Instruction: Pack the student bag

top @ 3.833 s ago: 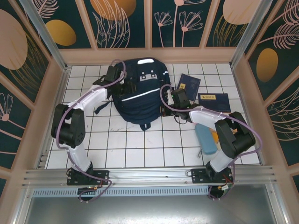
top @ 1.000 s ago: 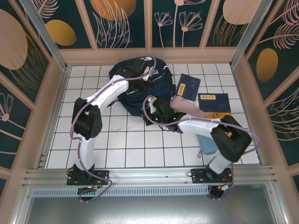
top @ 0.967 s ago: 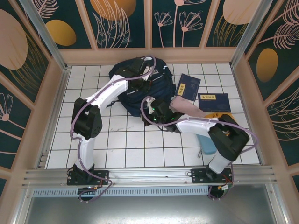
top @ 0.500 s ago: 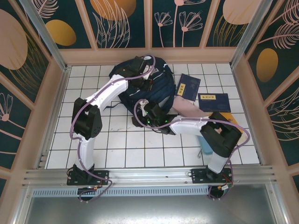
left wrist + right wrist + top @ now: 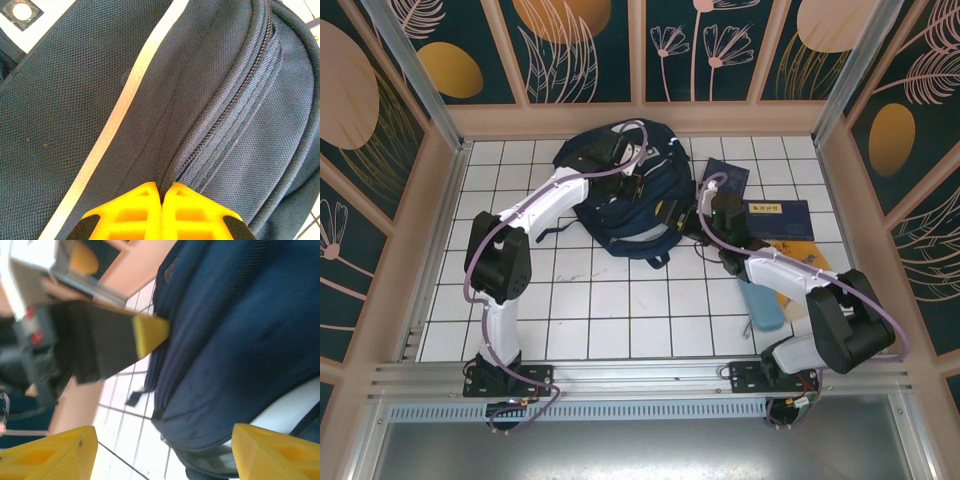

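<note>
student bag (image 5: 630, 195): crumpled, back centre of tiled desk (image 5: 590, 300) | left fingers (image 5: 150, 205): pressed together on a bag fold beside the zip (image 5: 235, 100) | right fingers (image 5: 698, 208): wide apart, empty, at bag's right side | 2 navy booklets (image 5: 722, 180) (image 5: 778, 218): just right of bag | blue case (image 5: 760, 300): beside right arm

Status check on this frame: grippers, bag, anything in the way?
Left gripper shut on student bag fabric by zipper. Right gripper open, facing bag. Front zipper open; booklets outside.
</note>
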Controlling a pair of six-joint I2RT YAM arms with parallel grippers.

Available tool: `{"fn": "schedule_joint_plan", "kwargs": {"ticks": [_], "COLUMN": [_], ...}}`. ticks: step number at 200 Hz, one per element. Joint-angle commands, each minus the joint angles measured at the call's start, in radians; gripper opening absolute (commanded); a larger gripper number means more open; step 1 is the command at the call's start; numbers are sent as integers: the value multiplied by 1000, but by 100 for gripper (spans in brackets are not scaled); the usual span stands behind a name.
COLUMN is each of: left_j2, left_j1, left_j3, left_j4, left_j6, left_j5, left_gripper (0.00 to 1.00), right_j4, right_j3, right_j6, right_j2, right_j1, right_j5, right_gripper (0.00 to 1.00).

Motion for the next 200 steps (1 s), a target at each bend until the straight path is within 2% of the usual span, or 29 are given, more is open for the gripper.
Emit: {"fn": "schedule_joint_plan", "kwargs": {"ticks": [1,29,55,72,93,114,125,132,161,200], "left_j2": [-74,-79,-77,-78,-79,-105,-143,-174,-337,-476], "left_j1": [12,12,13,14,18,38,55,63,69,62], "left_j3": [-1,-1,3,8,17,6,-36,-74,-292,-622], "left_j4": [75,84,83,78,56,32,36,40,70,199], "left_j6": [-34,-47,-45,-47,-69,-125,-160,-181,-201,-175], "left_j5": [4,-4,12,12,5,-30,-52,-62,-83,39], "left_gripper": [0,0,0,0,0,28,46,52,62,63], "right_j4": [56,128,301,386,438,435,410,392,352,331], "right_j3": [11,-14,23,75,104,100,101,102,111,140], "right_j6": [183,237,221,218,222,198,176,163,138,137], "right_j2": [47,90,182,263,311,293,276,264,243,228], "right_j1": [-29,-39,-39,-38,-37,-33,-32,-30,-30,-23], "right_j5": [-23,-11,-119,-195,-210,-183,-168,-158,-146,-158], "right_gripper": [72,73,70,62,44,25,19,17,14,12]}}
